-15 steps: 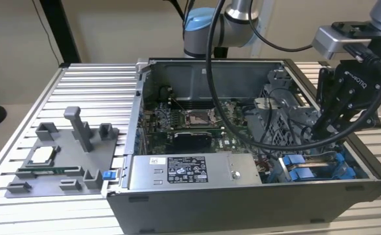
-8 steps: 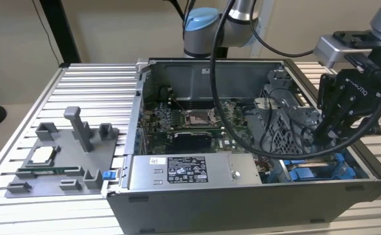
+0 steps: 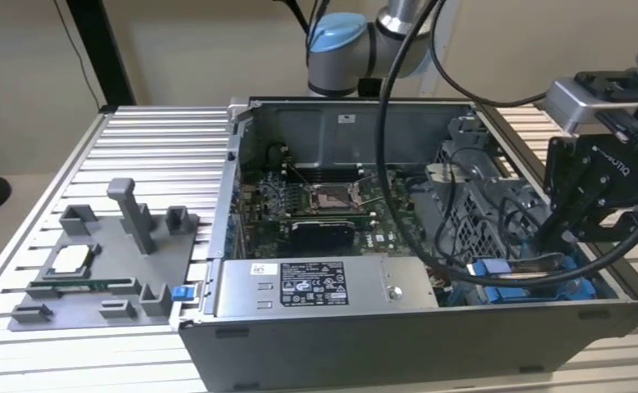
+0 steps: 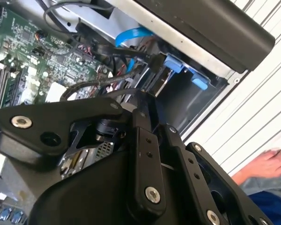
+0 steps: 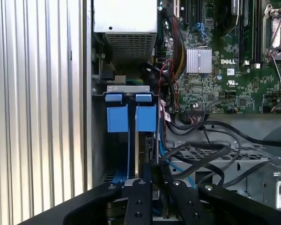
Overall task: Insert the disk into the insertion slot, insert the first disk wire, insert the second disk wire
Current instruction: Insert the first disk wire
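Exterior overlooks case point(image 3: 406, 344); wrist views close, share motherboard point(image 5: 234, 79).

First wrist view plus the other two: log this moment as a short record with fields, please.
gripper: the gripper is down inside the open computer case, at the disk's near edge
disk: the disk stands on edge in its blue carrier, within the insertion slot; depth cannot be told
cables: black cables lie loose beside the slot; connection to the disk cannot be told
person: a hand outside the case, over the table
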Tool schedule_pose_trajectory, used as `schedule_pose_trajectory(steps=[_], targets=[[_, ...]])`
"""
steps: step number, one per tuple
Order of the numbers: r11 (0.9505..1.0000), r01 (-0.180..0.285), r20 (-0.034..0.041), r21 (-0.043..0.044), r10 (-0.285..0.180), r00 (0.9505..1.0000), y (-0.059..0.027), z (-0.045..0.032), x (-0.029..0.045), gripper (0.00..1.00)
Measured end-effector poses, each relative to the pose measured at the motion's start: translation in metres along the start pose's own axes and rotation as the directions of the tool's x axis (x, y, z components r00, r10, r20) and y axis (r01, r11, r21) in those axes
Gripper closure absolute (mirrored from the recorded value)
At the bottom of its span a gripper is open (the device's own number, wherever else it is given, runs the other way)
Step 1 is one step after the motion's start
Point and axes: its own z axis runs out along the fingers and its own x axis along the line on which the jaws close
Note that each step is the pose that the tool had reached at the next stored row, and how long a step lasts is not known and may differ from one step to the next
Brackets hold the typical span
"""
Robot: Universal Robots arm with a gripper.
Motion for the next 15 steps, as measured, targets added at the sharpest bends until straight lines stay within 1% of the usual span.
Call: schedule_pose_trajectory(steps=[4, 7, 12, 15], targets=[[1.0, -0.001, 0.0, 0.0, 0.001, 1.0, -0.0035, 0.0069, 0.0024, 1.0], [1.0, -0.004, 0.0002, 0.0002, 0.004, 1.0, -0.005, 0.01, 0.0025, 1.0], [1.0, -0.002, 0.0, 0.0006, 0.002, 1.0, -0.0055, 0.0108, 0.0024, 1.0], [1.0, 0.001, 0.0, 0.0005, -0.001, 1.0, -0.0074, 0.0112, 0.0022, 1.0]])
